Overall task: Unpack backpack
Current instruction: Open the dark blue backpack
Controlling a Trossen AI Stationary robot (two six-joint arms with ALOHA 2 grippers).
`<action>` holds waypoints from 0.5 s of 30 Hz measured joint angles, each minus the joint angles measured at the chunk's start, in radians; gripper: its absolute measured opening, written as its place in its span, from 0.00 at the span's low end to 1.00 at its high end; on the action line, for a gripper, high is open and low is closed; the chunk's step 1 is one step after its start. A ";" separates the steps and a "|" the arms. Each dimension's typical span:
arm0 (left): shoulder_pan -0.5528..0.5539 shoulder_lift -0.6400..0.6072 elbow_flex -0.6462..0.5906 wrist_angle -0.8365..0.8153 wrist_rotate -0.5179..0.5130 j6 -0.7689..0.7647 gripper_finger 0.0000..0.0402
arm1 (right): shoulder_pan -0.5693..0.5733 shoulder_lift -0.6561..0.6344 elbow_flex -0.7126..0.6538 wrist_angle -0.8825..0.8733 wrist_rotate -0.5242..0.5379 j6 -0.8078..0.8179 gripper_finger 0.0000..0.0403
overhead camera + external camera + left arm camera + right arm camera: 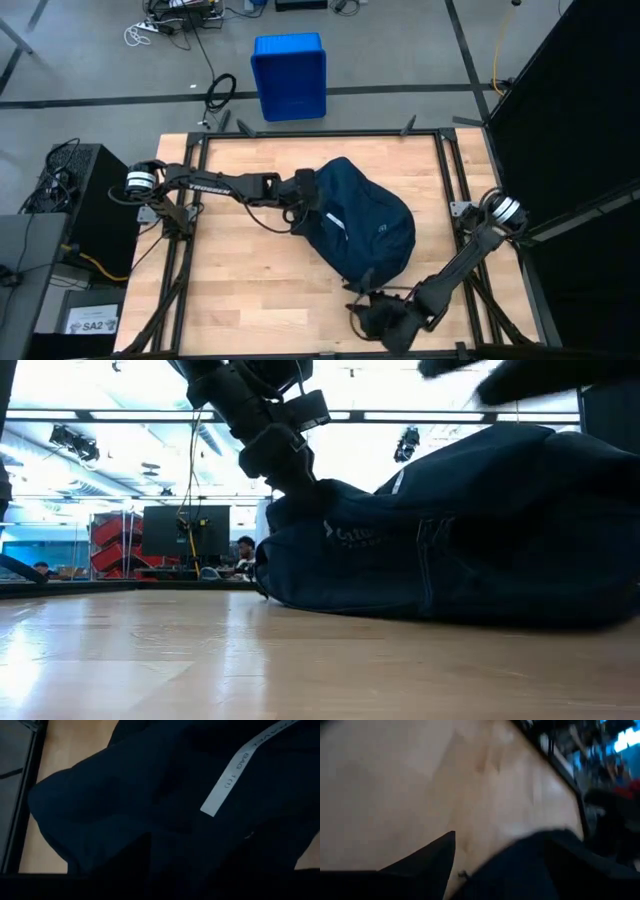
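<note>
Navy backpack [365,228] lies between 2 outstretched arms, left gripper [303,208] against it; both jaws partly open.

The backpack [360,225] fills the middle of the table [240,290], with the left arm [215,186] stretched across to its left edge and the right arm [460,265] crossing the near right corner. Bare wood lies open along the near left and the far edge.
</note>
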 joint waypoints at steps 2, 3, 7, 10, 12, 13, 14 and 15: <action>0.000 -0.002 0.018 -0.036 0.000 0.002 0.44 | -0.006 0.016 0.036 -0.128 0.000 0.102 0.63; 0.000 -0.003 0.029 -0.047 0.000 0.005 0.44 | -0.009 0.018 0.044 -0.178 0.000 0.146 0.62; -0.008 -0.005 0.089 -0.103 0.000 0.019 0.44 | -0.023 0.018 0.045 -0.364 -0.012 0.298 0.57; -0.021 -0.005 0.136 -0.128 0.000 0.019 0.44 | -0.040 0.018 0.045 -0.479 -0.036 0.394 0.55; -0.033 -0.005 0.175 -0.173 0.000 0.023 0.44 | -0.053 0.018 0.045 -0.522 -0.059 0.439 0.53; -0.037 -0.005 0.199 -0.199 0.000 0.024 0.44 | -0.059 0.018 0.045 -0.531 -0.062 0.451 0.52; -0.042 -0.005 0.224 -0.226 -0.001 0.026 0.44 | -0.066 0.018 0.045 -0.537 -0.064 0.455 0.52; -0.046 -0.005 0.249 -0.255 -0.007 0.027 0.44 | -0.073 0.018 0.045 -0.538 -0.067 0.457 0.51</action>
